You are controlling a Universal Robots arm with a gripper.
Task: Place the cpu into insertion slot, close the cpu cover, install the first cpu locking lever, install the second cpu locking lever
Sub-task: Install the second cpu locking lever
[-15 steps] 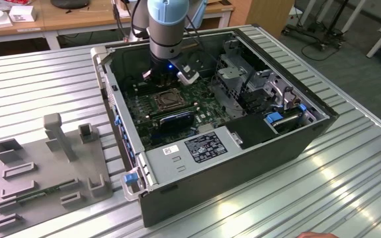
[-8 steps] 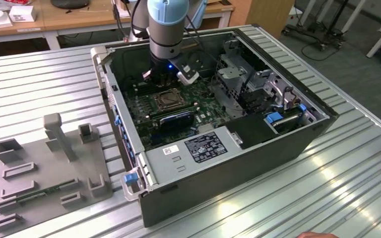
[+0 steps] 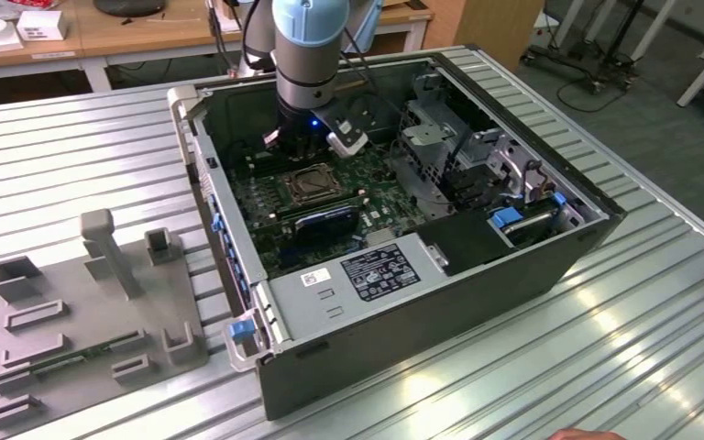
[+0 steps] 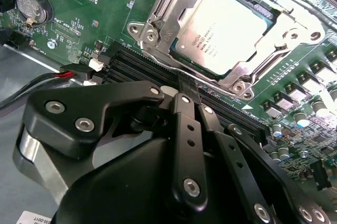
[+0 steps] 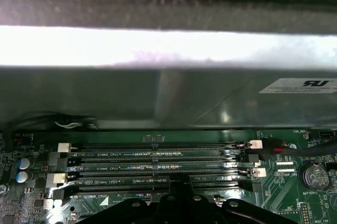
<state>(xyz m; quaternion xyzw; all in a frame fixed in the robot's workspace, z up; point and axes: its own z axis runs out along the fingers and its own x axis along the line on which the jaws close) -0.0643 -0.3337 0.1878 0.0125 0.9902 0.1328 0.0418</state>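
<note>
Nearest the lens in the second wrist view, the gripper (image 4: 185,84) has its fingers drawn together, holding nothing, tips down by the memory slots (image 4: 131,68). Just beyond, upper right of the frame, the cpu (image 4: 224,26) sits in the insertion slot (image 4: 263,9) with the cpu cover (image 4: 163,23) down over its edges. Placing and covering look done; I'd call this the locking-lever stage, which wants a precise hook and press onto a thin lever
</note>
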